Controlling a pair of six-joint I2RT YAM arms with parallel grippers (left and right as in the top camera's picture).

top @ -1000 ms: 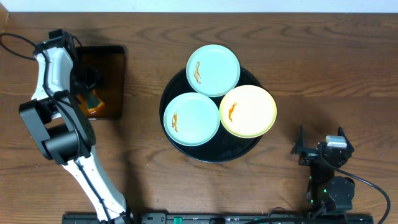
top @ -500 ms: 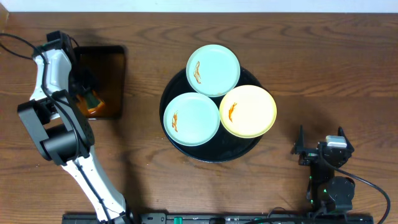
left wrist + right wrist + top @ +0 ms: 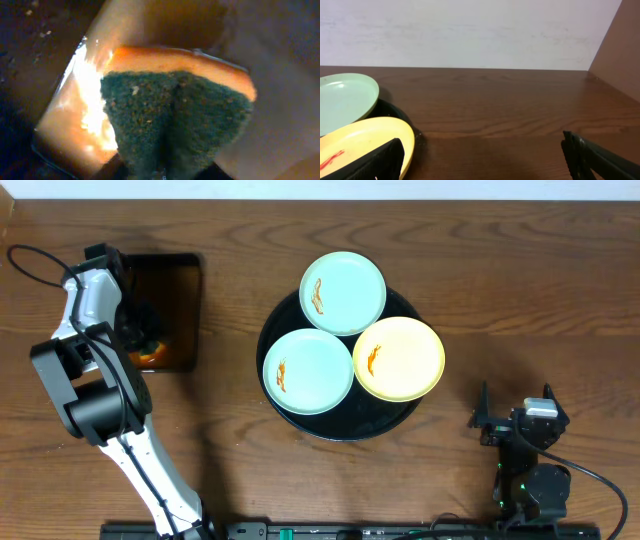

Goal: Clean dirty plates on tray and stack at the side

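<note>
**At the table's left edge: sponge pinched in the liquid tray; three smeared plates on the round tray**

Left side, near the far corner: a small rectangular black tray [image 3: 178,268] holds amber-brown liquid [image 3: 75,120], glossy with a bright glare patch. The left gripper [image 3: 148,340] hangs over it. In the left wrist view the sponge [image 3: 175,115] fills the frame: orange foam layer on top, coarse dark-green scouring face below, flecked with pale crumbs. The green face is creased down its middle and drawn into a wedge towards the gripper, so the jaws stand narrowly closed on it. The fingers themselves are barely visible.

Centre of the table [image 3: 520,280], dark wood with strong grain: the large round glossy black tray [image 3: 330,426] carries all three plates. One mint plate [image 3: 343,292] overhangs the tray's far rim, the second mint plate [image 3: 308,370] sits on its left side, and the yellow plate [image 3: 398,358] is on its right. Each is shallow, round and matte, with a short orange smear. The rims meet or overlap slightly.

Near the front right corner: the right gripper [image 3: 481,142] has its jaws spread wide, nothing between them, well apart from the tray.
</note>
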